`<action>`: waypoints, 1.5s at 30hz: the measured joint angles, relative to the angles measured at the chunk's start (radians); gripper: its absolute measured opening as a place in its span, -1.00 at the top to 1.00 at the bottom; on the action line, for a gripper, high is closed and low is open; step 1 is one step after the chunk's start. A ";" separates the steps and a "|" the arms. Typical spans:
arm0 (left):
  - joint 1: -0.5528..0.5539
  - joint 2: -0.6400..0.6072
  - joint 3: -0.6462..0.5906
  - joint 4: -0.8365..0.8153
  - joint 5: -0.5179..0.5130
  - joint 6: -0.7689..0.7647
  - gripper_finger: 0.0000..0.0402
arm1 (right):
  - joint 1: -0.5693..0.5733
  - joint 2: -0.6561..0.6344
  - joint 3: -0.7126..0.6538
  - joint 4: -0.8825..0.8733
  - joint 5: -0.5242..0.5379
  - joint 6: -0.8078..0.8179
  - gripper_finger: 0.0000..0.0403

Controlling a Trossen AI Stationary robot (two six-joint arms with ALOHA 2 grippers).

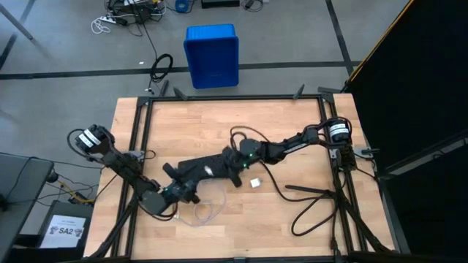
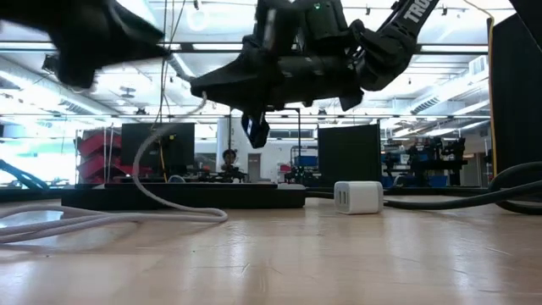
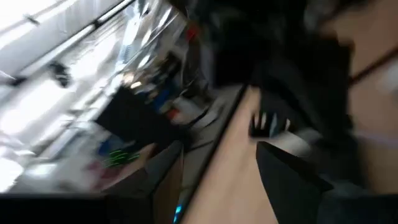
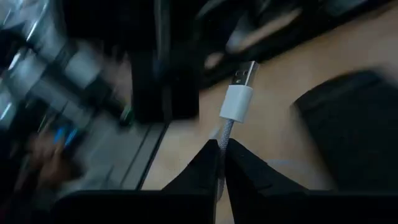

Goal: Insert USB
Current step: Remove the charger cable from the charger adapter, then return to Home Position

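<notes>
Wooden worktop (image 1: 292,131), framed by black rails, carried the items listed; grey floor beyond it held a blue bin (image 1: 212,55). USB cable (image 4: 230,127): thin, whitish-grey, its white plug housing and bare metal connector standing clear above the right gripper (image 4: 222,152), whose jaws were closed narrowly on the cable just below the plug. From there the cable hung down and trailed in loose loops across the worktop's near-left part, as the low view showed (image 2: 161,203). Right gripper, by the high view, was held over the worktop's middle, close beside the left arm's wrist. Left gripper (image 1: 172,174): raised near the centre-left of the worktop; its jaws were about half open. White cube adapter (image 1: 256,183): resting on the worktop just right of the grippers, apart from the cable. Thick black cord (image 1: 311,201): looped on the worktop's right side.
</notes>
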 joint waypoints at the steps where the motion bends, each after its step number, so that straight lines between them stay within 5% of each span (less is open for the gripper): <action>1: -0.012 -0.009 0.000 0.022 0.015 -0.007 0.08 | 0.014 0.000 0.000 -0.039 -0.012 -0.022 1.00; 5: -0.024 -0.056 -0.021 0.037 0.064 -0.096 0.18 | 0.067 0.000 0.000 -0.217 0.041 -0.108 1.00; 11: 0.015 -0.200 -0.200 0.034 0.393 -0.477 0.40 | 0.116 0.000 -0.001 -0.396 0.156 -0.134 1.00; 20: 0.074 -0.305 -0.409 0.036 0.411 -0.838 0.65 | 0.137 -0.001 -0.001 -0.490 0.179 -0.152 0.94; 38: 0.078 -0.304 -0.408 0.036 0.410 -0.853 0.24 | 0.069 -0.041 0.000 -0.593 0.087 -0.167 -0.03; 45: 0.078 -0.304 -0.407 0.059 0.411 -0.872 0.16 | 0.067 -0.164 0.000 -0.662 0.048 -0.229 -0.17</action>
